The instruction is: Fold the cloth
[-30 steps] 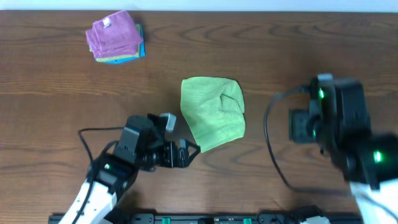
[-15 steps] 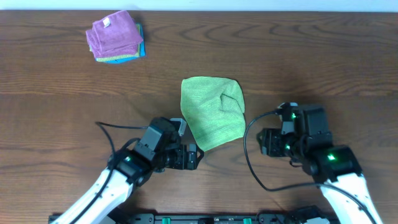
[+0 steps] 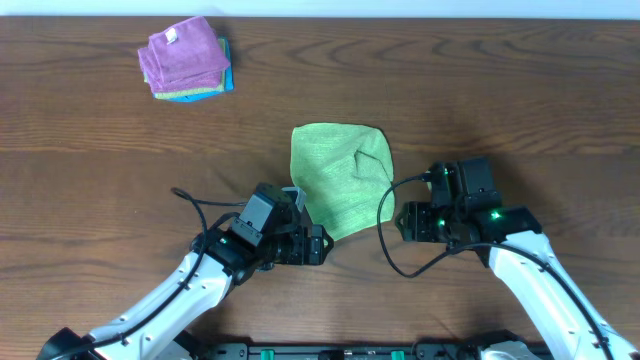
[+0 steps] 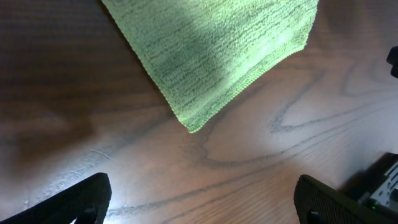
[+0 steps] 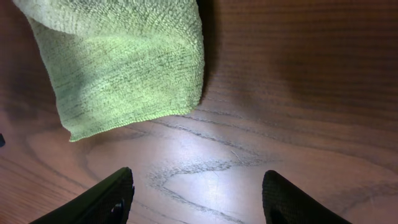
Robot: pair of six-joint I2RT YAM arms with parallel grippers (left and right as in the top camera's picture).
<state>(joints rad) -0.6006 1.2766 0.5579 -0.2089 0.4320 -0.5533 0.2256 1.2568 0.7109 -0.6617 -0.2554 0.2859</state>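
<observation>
Lime-green square microfibre cloth [image 3: 342, 180] lies skewed in the middle of the dark wooden bench [image 3: 500, 100], mostly flat and finely ribbed, with a small flap doubled over at its far right. The step in hand looks like the reach for a grasp. The left hand [image 3: 312, 245] sits just short of the near corner, fingers spread wide and empty. The right hand [image 3: 408, 222] waits beside the near-right edge, fingers apart over bare wood. Next, each should settle onto an edge, pinch it, and carry it across.
</observation>
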